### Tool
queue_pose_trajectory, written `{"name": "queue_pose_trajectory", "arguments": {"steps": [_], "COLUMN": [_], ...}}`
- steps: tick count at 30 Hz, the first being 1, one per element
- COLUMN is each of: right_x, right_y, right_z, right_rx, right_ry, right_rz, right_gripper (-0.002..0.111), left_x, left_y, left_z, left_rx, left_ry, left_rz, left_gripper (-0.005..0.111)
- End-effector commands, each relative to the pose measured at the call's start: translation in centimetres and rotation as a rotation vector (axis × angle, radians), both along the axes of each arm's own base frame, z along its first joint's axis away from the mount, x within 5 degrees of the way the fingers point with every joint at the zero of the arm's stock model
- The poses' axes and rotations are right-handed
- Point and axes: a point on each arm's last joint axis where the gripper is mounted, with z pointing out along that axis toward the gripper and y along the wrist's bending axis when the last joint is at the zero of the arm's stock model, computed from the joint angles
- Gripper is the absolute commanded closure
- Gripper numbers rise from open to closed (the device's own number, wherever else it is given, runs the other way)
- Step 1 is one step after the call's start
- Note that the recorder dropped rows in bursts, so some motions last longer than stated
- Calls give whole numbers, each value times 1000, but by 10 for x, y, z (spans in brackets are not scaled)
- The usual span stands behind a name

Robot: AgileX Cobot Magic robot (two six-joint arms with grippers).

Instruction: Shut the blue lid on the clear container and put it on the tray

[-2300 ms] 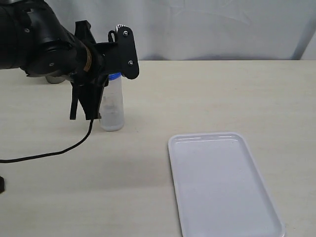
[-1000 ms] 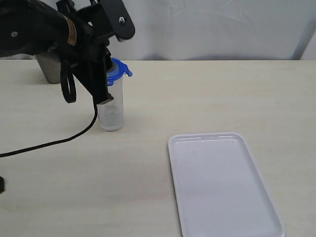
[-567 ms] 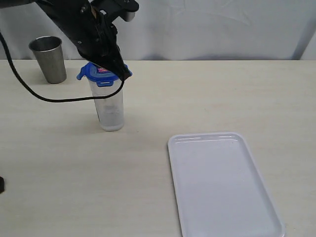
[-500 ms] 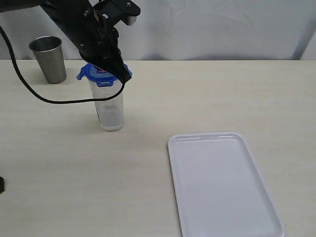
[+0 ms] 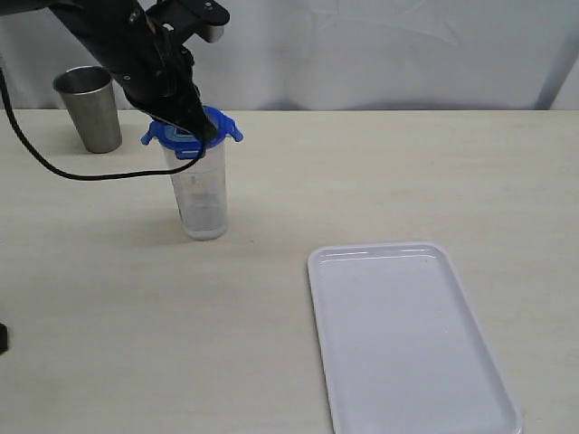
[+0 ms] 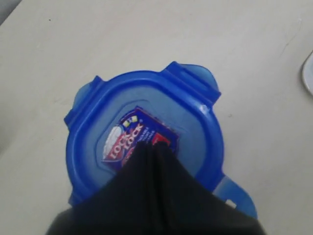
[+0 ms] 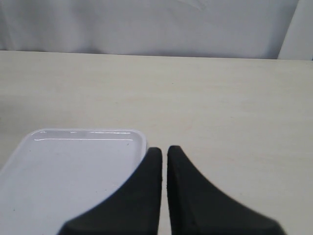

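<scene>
The blue lid (image 5: pixel 191 134) (image 6: pixel 146 117) lies on top of the clear container (image 5: pixel 203 194), which stands upright on the table at the left. Its flaps stick out sideways. My left gripper (image 5: pixel 201 136) (image 6: pixel 155 146) is shut with nothing between its fingers, and its tips rest on the lid's red-and-white label. The white tray (image 5: pixel 412 334) (image 7: pixel 68 176) lies flat at the front right, apart from the container. My right gripper (image 7: pixel 163 150) is shut and holds nothing, hovering near the tray's far corner; it is out of the exterior view.
A grey steel cup (image 5: pixel 89 108) stands at the back left, behind the container. A black cable (image 5: pixel 81 174) hangs from the left arm across the table beside the container. A white curtain closes off the back.
The left gripper let go of the container's side, rose, shut, and came down onto the lid. Over the last half second it shifted slightly left on the lid.
</scene>
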Motion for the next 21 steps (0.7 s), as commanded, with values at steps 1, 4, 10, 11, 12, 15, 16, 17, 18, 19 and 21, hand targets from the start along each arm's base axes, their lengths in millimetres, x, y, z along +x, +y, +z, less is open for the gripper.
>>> {"name": "queue_pose_trajectory", "arguments": {"steps": [1, 4, 10, 11, 12, 15, 16, 17, 18, 19, 21], "right_x": [0, 0, 0, 0, 0, 0, 0, 0, 0, 0, 0], "right_y": [0, 0, 0, 0, 0, 0, 0, 0, 0, 0, 0], "right_z": [0, 0, 0, 0, 0, 0, 0, 0, 0, 0, 0], "right_rx": [-6, -6, -6, -6, -6, -6, -6, -6, -6, -6, -6], "right_ry": [-9, -9, -9, -9, -9, -9, -9, -9, -9, -9, -9], "right_rz": [2, 2, 2, 2, 2, 2, 2, 2, 2, 2, 2], "right_gripper": [104, 104, 104, 104, 104, 104, 104, 104, 104, 104, 104], "left_x": [-1, -1, 5, 6, 5, 5, 4, 3, 1, -1, -9], "left_y": [-6, -7, -7, -7, -8, -7, -7, -6, -5, -4, 2], "left_z": [-1, -6, -29, -29, -25, -8, -1, 8, 17, 27, 56], "left_rx": [-51, -47, -19, -20, -31, -69, -82, -96, -111, -125, -186], "left_ry": [21, 49, 105, 97, 85, 8, -18, -51, -87, -119, -201], "left_rz": [-26, -32, -34, -35, -33, -27, -26, -24, -23, -22, -7], "left_gripper": [107, 107, 107, 107, 107, 107, 107, 107, 107, 107, 102]}}
